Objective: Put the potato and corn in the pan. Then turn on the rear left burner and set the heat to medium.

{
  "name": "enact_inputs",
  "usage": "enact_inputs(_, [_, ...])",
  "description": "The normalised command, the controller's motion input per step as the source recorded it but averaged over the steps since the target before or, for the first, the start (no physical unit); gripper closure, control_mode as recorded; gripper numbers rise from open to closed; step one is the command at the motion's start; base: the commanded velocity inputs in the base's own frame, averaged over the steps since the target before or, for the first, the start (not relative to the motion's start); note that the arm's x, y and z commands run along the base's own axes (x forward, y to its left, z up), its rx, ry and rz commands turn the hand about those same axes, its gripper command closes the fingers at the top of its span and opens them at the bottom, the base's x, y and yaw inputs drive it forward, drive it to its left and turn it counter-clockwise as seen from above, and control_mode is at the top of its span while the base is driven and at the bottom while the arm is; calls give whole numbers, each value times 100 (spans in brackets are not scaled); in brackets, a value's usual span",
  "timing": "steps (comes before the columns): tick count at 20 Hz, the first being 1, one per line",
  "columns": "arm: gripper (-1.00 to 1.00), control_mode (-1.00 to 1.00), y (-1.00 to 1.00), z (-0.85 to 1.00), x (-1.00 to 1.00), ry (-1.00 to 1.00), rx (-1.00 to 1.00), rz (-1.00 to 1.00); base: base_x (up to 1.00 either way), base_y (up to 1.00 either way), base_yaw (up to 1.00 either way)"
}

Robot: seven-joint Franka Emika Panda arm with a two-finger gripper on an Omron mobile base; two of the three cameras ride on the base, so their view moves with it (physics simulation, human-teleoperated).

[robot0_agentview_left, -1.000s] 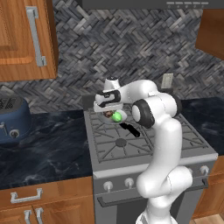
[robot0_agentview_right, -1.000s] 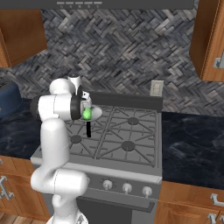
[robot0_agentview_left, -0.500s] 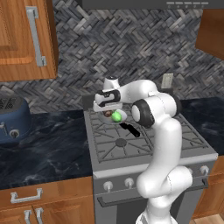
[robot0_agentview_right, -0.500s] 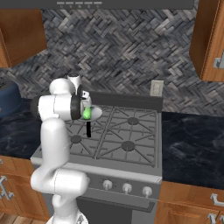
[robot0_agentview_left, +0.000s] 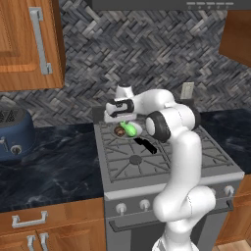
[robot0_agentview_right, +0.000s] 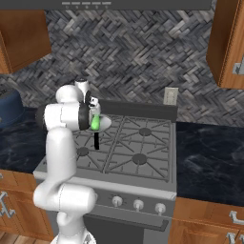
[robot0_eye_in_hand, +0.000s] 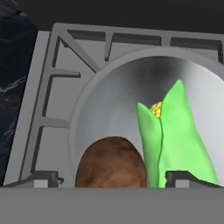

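fingers (robot0_eye_in_hand: 112,180) spread, tips cropped | potato (robot0_eye_in_hand: 111,164), corn (robot0_eye_in_hand: 177,138) in pan (robot0_eye_in_hand: 109,100)

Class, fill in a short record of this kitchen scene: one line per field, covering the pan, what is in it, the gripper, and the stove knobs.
pan: on the stove, rear left grate
potato: lying in the pan
corn: in the pan beside the potato, husk open at the tip
gripper: open, just above the pan, holding nothing
knobs: on the stove front, none touched by the gripper
toaster: blue, on the counter left of the stove
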Motion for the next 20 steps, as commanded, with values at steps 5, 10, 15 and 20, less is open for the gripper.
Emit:
enact_inputs(5, [-100,-100,-18,45,-35,-3,1,0,0,0,0])
enact_inputs(10, [-100,-100,-4,28,-72,-5,1,0,0,0,0])
enact_inputs(15, [-100,-100,0,10,-68,-4,1,0,0,0,0])
enact_inputs(20, [-100,-100,-6,0,-60,-8,0,0,0,0,0])
